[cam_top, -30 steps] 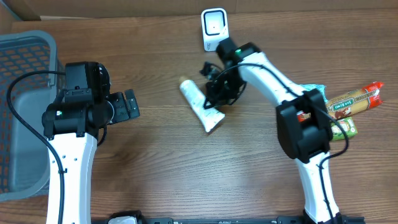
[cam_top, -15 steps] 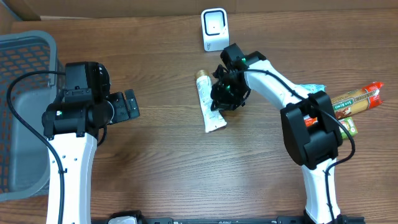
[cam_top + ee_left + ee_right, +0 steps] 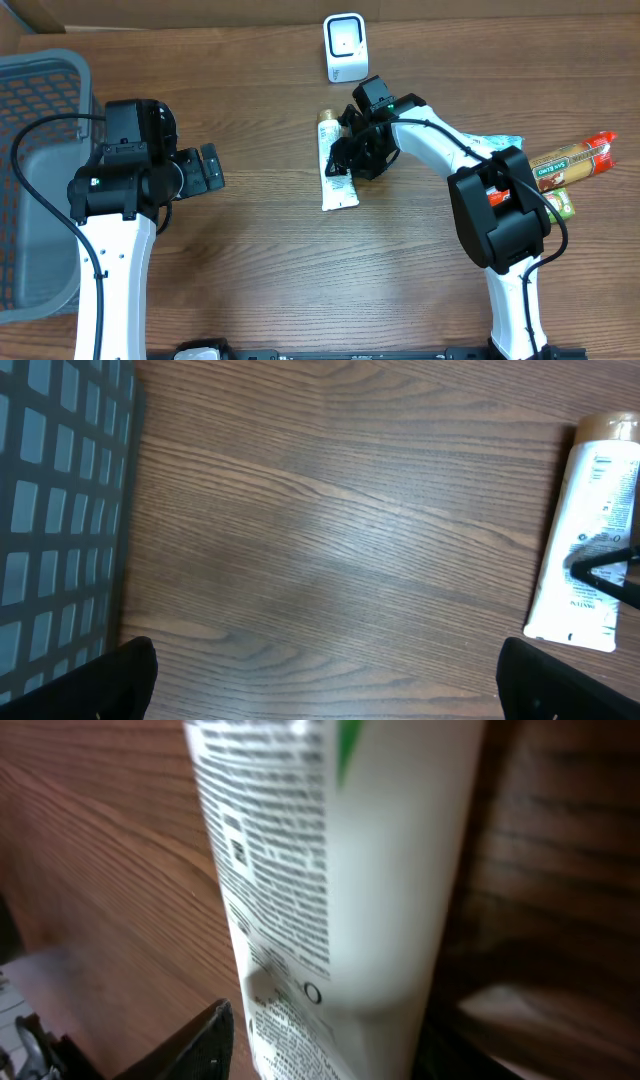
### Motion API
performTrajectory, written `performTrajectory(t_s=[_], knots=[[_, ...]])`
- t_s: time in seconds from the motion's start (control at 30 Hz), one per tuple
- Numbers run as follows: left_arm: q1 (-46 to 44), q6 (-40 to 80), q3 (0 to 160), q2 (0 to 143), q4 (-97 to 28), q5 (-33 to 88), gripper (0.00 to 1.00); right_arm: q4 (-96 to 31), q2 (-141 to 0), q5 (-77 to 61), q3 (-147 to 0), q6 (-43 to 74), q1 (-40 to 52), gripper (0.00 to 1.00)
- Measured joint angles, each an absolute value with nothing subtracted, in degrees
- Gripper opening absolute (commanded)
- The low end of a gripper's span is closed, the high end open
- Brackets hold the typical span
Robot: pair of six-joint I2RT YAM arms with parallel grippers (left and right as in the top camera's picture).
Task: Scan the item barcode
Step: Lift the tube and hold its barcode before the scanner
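The tube (image 3: pixel 336 192) is lying flat on the table (image 3: pixel 300 280), its cap pointing toward the scanner (image 3: pixel 345 47), near it but not touching. The right fingers (image 3: pixel 345 160) are sitting astride the tube's middle, partly open. In the wrist view the one finger (image 3: pixel 195 1040) showing is standing just clear of the tube's side, so they are probably not gripping it. The left fingers (image 3: pixel 205 168) are hanging wide and empty, well apart from the tube and nearer the basket (image 3: pixel 45 75).

The main risk is that the scan is not registering. The tube is lying down with print facing up and sideways, not toward the scanner's face. I am not finding the barcode among the small print, so it may be facing the wrong way altogether.

A second risk is the tube shifting. It is rounded and soft, and a fingertip lying this close could be nudging or rolling it as the arm lifts away, turning the print further off.

If the fingers are closing again here, they could be covering the code, or squeezing a soft body that is slipping out.
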State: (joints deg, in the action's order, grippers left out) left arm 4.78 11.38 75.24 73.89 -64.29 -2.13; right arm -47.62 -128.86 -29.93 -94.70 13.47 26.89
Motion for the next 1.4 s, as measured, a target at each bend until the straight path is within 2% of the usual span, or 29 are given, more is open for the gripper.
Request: performTrajectory(t_s=[0.03, 0.07, 0.13, 0.37, 0.63, 1.07, 1.4], knots=[[4.78, 11.38, 75.24, 73.89, -64.29, -2.13, 1.00, -47.11, -128.88, -29.67, -94.67, 13.41, 27.20, 0.20], [4.78, 11.38, 75.24, 73.89, -64.29, -2.13, 0.99, -46.63, -128.95, -28.99, -94.56, 13.54, 27.51, 0.12], [4.78, 11.38, 75.24, 73.89, -64.29, -2.15, 1.00, -45.89, -128.97, -30.57, -94.54, 13.65, 27.83, 0.04], [4.78, 11.38, 75.24, 73.89, -64.31, -2.13, 0.99, -45.63, -128.49, -32.69, -94.70, 13.52, 27.79, 0.04], [4.78, 11.38, 75.24, 73.89, -64.31, -2.13, 0.99, -47.83, -127.68, -39.22, -93.21, 3.09, 24.71, 0.04], [4.78, 11.38, 75.24, 73.89, -64.29, -2.13, 0.99, -55.16, -103.68, -44.95, -92.27, -7.51, 23.66, 0.04], [4.78, 11.38, 75.24, 73.89, -64.29, -2.13, 1.00, -57.89, -99.81, -46.09, -92.27, -13.87, 23.68, 0.04]])
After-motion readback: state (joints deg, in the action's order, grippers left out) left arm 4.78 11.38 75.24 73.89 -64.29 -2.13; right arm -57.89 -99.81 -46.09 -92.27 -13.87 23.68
